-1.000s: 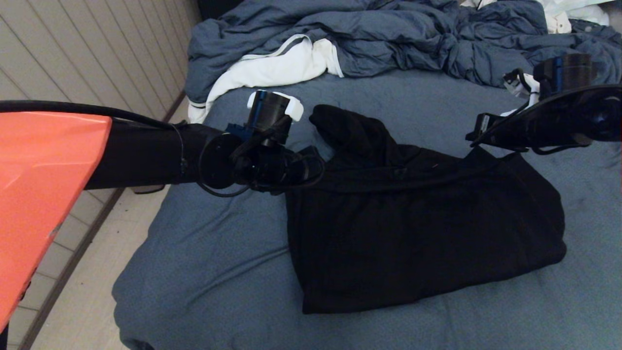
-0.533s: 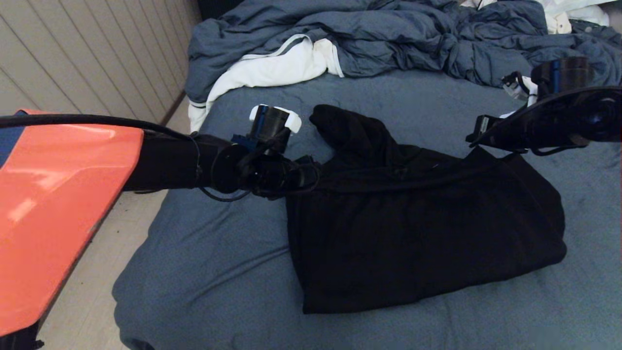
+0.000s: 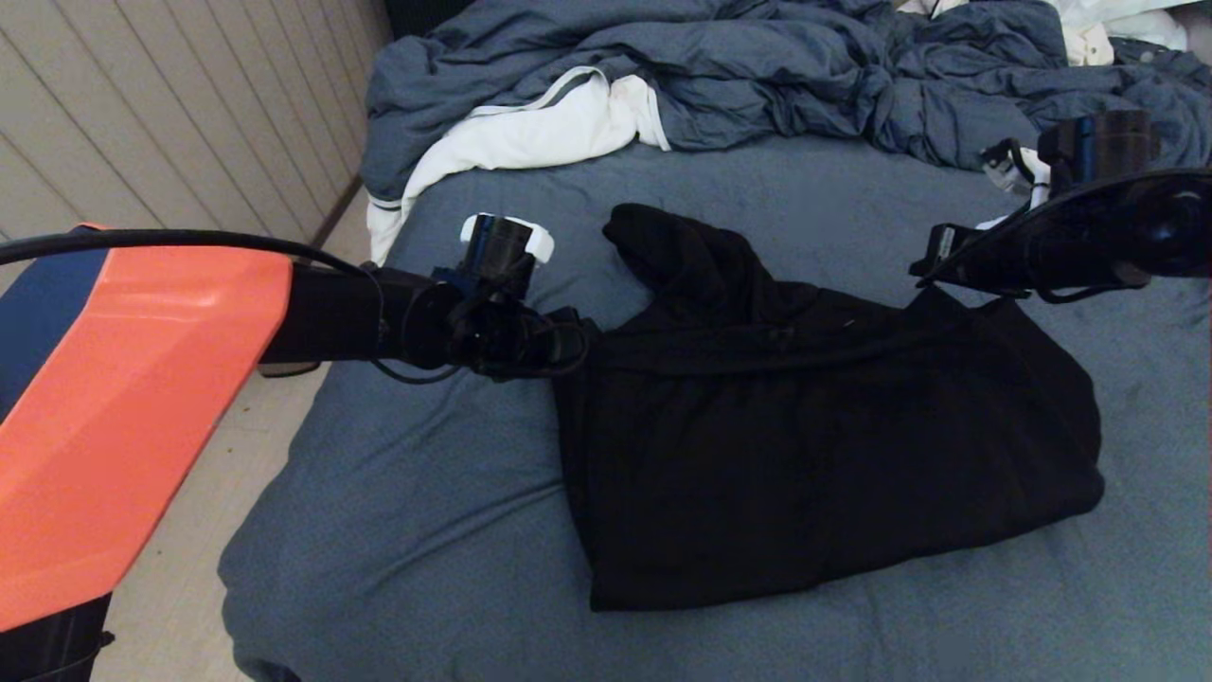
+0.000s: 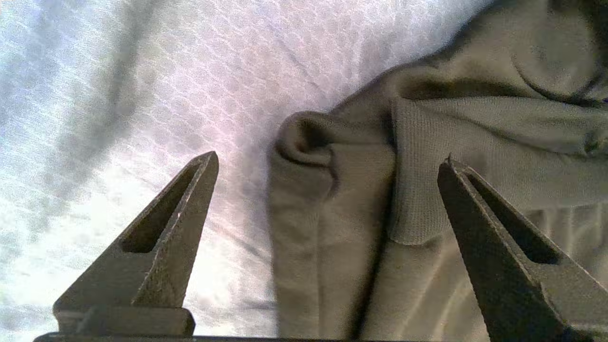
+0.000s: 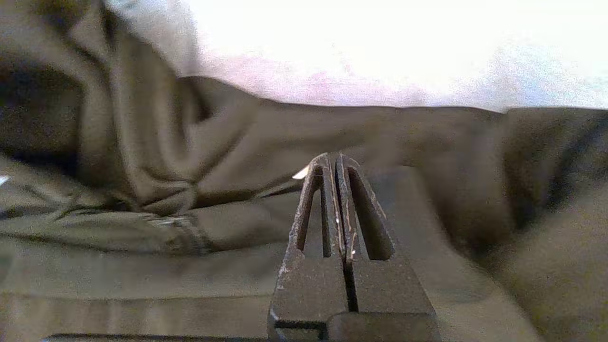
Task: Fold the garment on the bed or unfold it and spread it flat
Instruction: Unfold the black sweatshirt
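The black garment (image 3: pixel 805 445) lies folded on the bed (image 3: pixel 407 511), its hood (image 3: pixel 677 251) pointing toward the far side. My left gripper (image 3: pixel 573 343) hovers at the garment's left edge. It is open (image 4: pixel 331 159), with a ribbed cuff (image 4: pixel 427 166) and a rolled fold of cloth below the gap between its fingers, nothing held. My right gripper (image 3: pixel 933 260) is at the garment's far right corner. Its fingers are shut flat together (image 5: pixel 332 159) over the dark cloth, and no cloth shows between them.
A crumpled blue-grey duvet (image 3: pixel 757 76) and a white cloth with a grey stripe (image 3: pixel 530 133) are heaped at the far end of the bed. The bed's left edge drops to a tiled floor (image 3: pixel 170 587) beside a panelled wall (image 3: pixel 142 114).
My left arm has drawn back to the left, its gripper sliding off the garment toward the cloth's left edge. The right arm and the garment have stayed put.
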You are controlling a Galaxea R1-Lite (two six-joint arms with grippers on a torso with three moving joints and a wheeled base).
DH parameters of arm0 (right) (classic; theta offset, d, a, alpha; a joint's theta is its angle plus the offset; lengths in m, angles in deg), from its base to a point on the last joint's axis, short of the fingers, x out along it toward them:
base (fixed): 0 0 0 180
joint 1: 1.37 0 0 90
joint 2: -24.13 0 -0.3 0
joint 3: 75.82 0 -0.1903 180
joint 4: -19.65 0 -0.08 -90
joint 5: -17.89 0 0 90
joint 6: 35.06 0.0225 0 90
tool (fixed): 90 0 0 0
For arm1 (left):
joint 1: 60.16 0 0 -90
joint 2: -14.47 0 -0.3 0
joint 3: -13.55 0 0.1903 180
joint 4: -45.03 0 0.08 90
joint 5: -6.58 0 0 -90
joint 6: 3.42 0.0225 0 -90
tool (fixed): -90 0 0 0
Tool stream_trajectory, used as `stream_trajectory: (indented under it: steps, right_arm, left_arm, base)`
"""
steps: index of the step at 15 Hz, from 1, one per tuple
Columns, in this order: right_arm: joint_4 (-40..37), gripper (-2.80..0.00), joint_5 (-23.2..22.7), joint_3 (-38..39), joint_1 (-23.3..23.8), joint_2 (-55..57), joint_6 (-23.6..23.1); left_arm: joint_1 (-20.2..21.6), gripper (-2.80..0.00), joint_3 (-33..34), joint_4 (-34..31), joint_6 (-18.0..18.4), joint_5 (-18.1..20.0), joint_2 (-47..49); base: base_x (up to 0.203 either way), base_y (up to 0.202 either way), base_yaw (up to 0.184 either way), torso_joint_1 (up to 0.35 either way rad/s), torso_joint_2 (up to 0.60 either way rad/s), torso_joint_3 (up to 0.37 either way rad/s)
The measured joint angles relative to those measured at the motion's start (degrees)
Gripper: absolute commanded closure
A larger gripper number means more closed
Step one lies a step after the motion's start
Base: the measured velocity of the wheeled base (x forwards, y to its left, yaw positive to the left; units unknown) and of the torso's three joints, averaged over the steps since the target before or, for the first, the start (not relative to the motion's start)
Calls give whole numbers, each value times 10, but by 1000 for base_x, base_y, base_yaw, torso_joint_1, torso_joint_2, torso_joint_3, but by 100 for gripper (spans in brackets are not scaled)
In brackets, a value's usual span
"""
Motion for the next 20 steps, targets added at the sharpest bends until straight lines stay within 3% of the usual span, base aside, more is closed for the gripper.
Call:
stream_trajectory:
  steps: [2,6,12,13,20]
  right_arm:
    - [1,0,0,1,-1,-1,0]
    - [2,0,0,0,0,0,1]
    - [2,0,0,2,-1,2,0]
    - [2,0,0,2,-2,2,0]
    - [2,0,0,2,-2,2,0]
  left_arm:
    - [-2,-280,7,0,-1,4,3]
    - [-50,-280,24,2,-12,5,21]
    - [-59,-280,22,1,-39,36,24]
    - [-59,0,20,1,-39,37,26]
    - [-57,0,10,1,-46,33,30]
  base:
    - [0,0,0,0,0,0]
    - [0,0,0,0,0,0]
    - [0,0,0,0,0,0]
    - [0,0,0,0,0,0]
    - [0,0,0,0,0,0]
